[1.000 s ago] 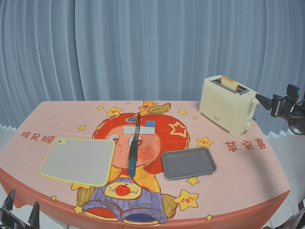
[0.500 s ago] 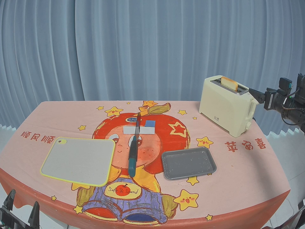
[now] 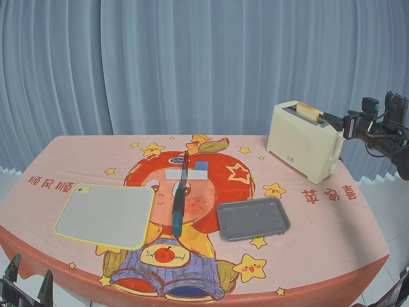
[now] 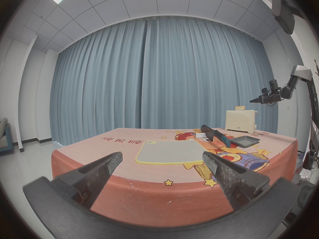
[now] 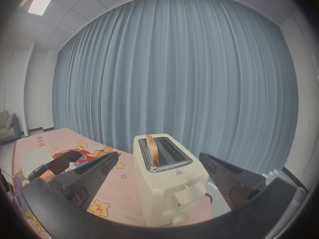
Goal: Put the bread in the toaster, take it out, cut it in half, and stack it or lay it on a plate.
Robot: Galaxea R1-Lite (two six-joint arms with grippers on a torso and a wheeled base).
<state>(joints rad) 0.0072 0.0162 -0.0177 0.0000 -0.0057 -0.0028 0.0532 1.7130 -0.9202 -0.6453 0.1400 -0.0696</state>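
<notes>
Take-out step: my right gripper (image 3: 333, 120), jaws spread, hangs by the toaster (image 3: 303, 148) on the table's (image 3: 324, 239) far-right corner; next I pinch the bread (image 3: 307, 111).

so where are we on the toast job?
Done: the tan bread slice stands up out of a slot of the cream toaster. In hand: the right gripper, open and empty, hovers beside the toaster top, facing the slice. To do: lift it out, cut it on the grey yellow-rimmed cutting board with the teal-handled knife, and plate it on the grey rectangular tray.
</notes>
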